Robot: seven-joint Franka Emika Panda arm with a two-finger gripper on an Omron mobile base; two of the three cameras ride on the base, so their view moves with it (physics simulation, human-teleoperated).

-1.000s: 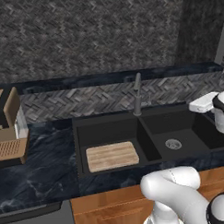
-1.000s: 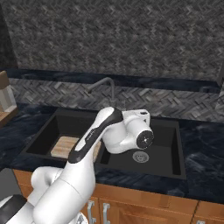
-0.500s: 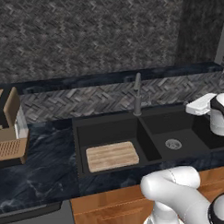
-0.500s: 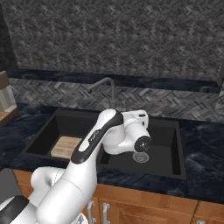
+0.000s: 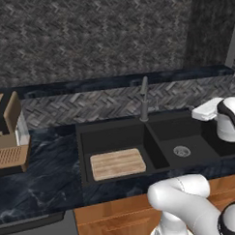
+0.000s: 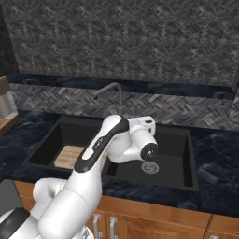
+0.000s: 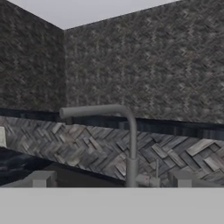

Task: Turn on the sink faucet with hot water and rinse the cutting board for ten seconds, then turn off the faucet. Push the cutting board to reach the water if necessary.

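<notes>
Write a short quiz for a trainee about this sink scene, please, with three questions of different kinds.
1. True or false: water is running from the sink faucet.
2. In which basin of the sink does the cutting board lie, seen from the left base view? A) left B) right C) across the divider
3. Fill in: the round silver drain is in the ____ basin in that view.

Key: 1 false, no stream shows. 2 A, flat on the bottom. 3 right.

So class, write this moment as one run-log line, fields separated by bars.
phase: approach | sink faucet: no water running | cutting board: flat in left basin of sink | gripper: state unclear
</notes>
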